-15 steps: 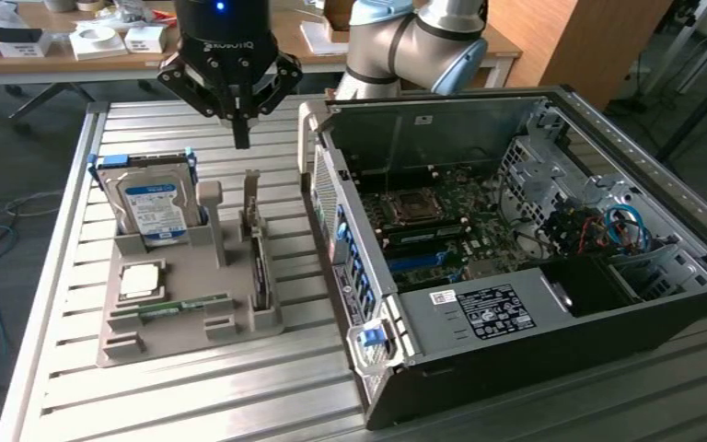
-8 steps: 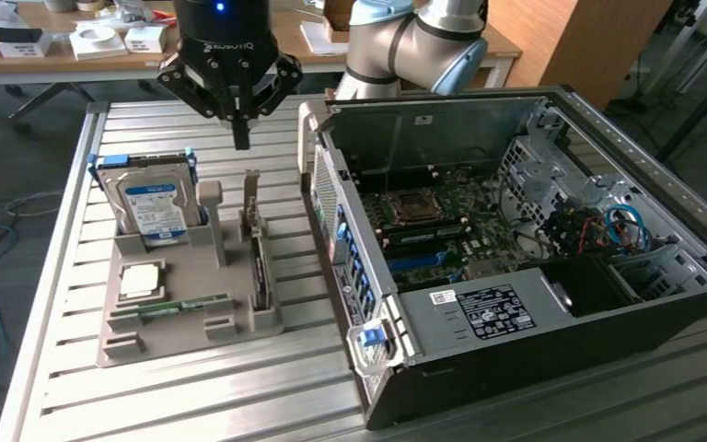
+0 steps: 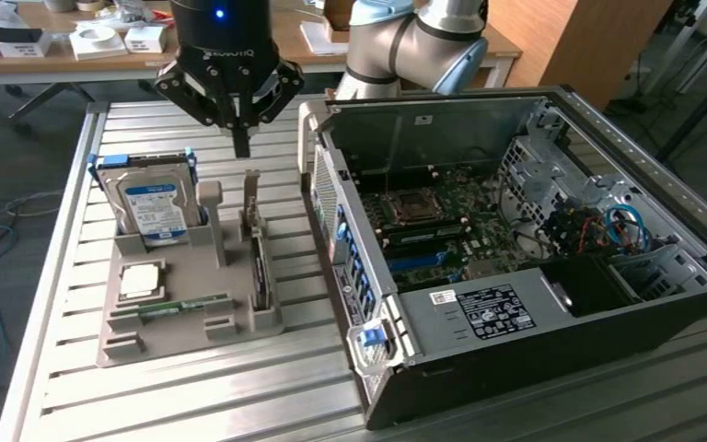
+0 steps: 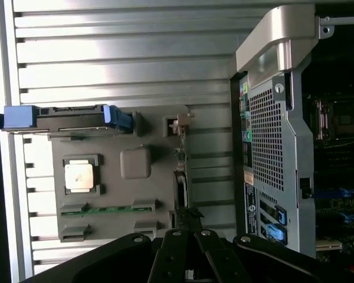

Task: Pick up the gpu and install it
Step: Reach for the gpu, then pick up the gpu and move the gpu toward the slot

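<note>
The counter (image 3: 181, 391) is ribbed, brushed metal; the parts holder (image 3: 206, 324) matt grey plastic; the computer case (image 3: 452, 359) dark sheet metal.

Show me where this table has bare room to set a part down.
Bare slats lie between the grey tray and the table's near edge, and in the strip along the exterior view's left of the tray. Crowded: the narrow gap between the gpu and the PC case, with the tool above the gpu's far end.
</note>
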Motion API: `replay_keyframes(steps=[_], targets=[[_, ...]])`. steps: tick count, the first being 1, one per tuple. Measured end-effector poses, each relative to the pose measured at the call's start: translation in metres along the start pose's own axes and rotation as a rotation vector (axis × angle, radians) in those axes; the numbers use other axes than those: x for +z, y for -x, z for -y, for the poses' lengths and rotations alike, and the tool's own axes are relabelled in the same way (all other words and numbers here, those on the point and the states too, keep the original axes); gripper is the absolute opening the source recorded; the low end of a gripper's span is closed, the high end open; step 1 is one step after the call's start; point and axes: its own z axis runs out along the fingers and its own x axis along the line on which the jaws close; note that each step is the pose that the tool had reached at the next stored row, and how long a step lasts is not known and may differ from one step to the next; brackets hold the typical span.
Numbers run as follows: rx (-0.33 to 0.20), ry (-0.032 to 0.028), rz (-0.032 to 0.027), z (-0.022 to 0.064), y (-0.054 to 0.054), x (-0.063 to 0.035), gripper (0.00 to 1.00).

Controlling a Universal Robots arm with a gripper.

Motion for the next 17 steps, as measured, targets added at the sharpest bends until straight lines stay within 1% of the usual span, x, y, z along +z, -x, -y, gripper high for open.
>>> replay_keyframes(steps=[6, 9, 12, 17], targets=[[0.000, -0.0001, -0.0001, 0.0108, -0.001, -0.0005, 0.11], [0.000, 0.0000, -0.0001, 0.0147, -0.001, -0.0007, 0.11], [0.000, 0.0001, 0.0000, 0.0172, -0.001, -0.0008, 0.11], [0.000, 0.0000, 0.0000, 0.0175, -0.001, -0.0009, 0.11]])
